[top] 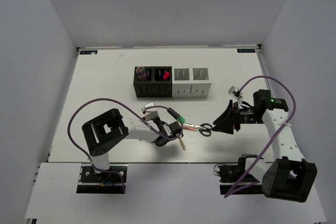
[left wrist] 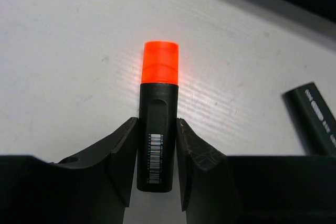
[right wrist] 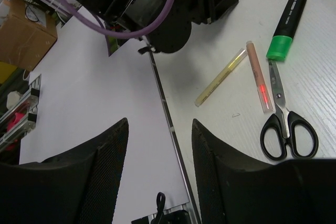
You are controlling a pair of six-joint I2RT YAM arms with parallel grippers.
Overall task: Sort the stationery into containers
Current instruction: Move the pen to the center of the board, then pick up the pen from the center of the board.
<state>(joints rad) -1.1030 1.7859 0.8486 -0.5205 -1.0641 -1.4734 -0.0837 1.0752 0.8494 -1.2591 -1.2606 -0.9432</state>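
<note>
My left gripper (left wrist: 157,124) is opening around the black body of an orange-capped highlighter (left wrist: 159,72), near the table; in the top view the gripper (top: 177,129) sits just left of the scissors (top: 202,128). A green-capped highlighter (top: 176,115), a thin pink stick (right wrist: 259,77) and a pale wooden stick (right wrist: 220,77) lie close by. My right gripper (right wrist: 159,124) is open and empty, to the right of the scissors (right wrist: 287,129) in the top view (top: 219,123). The containers (top: 173,82) stand in a row at the back; the two black ones hold items, one of them pink.
The green-capped highlighter also shows in the right wrist view (right wrist: 286,27), and its black body in the left wrist view (left wrist: 314,121). The table's near edge rail (right wrist: 168,124) runs under my right gripper. Purple cables loop off both arms.
</note>
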